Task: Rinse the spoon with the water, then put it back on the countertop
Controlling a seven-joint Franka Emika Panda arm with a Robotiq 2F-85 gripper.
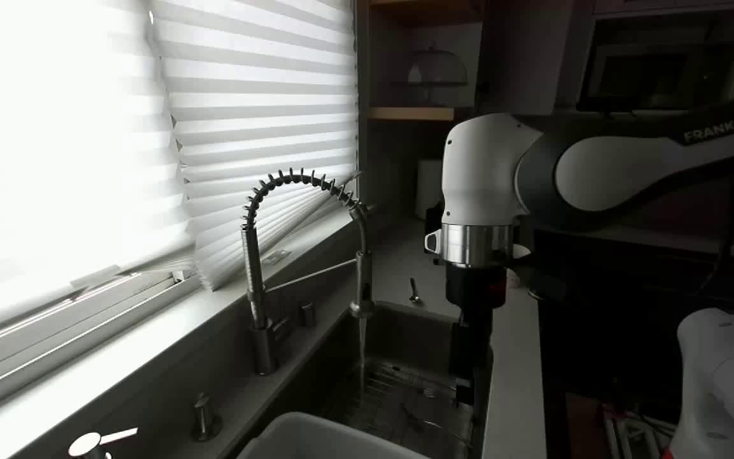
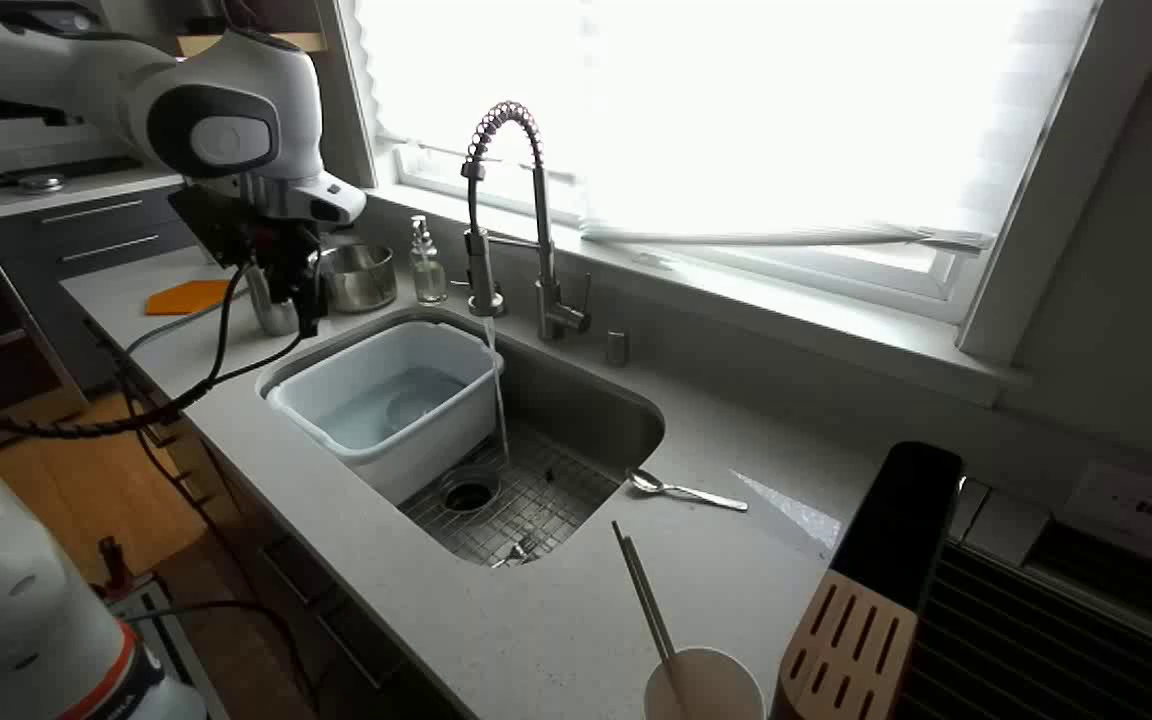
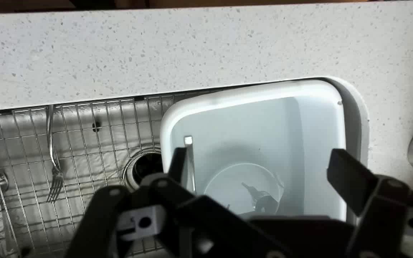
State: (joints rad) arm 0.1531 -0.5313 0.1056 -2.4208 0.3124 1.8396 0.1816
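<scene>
A metal spoon [image 2: 645, 482] lies on the countertop [image 2: 556, 610] beside the sink [image 2: 596, 400]; it also shows in an exterior view [image 1: 415, 298]. It is out of the wrist view. Water [image 2: 498, 390] runs from the coiled faucet [image 2: 481, 270] into the sink; the stream also shows in an exterior view [image 1: 362, 344]. My gripper [image 3: 258, 165] is open with nothing between its fingers, raised above the white tub [image 3: 253, 98] that stands in the sink. In both exterior views the gripper [image 1: 464, 382], [image 2: 309, 315] points down, well away from the spoon.
A fork [image 3: 51, 143] lies on the sink rack. The tub holds water, a round dish [image 3: 235, 179] and a metal handle [image 3: 191, 157]. A steel pot [image 2: 366, 280] and soap bottle [image 2: 427, 272] stand behind the gripper. A cup [image 2: 701, 690] with chopsticks and a black holder [image 2: 906, 530] stand far off.
</scene>
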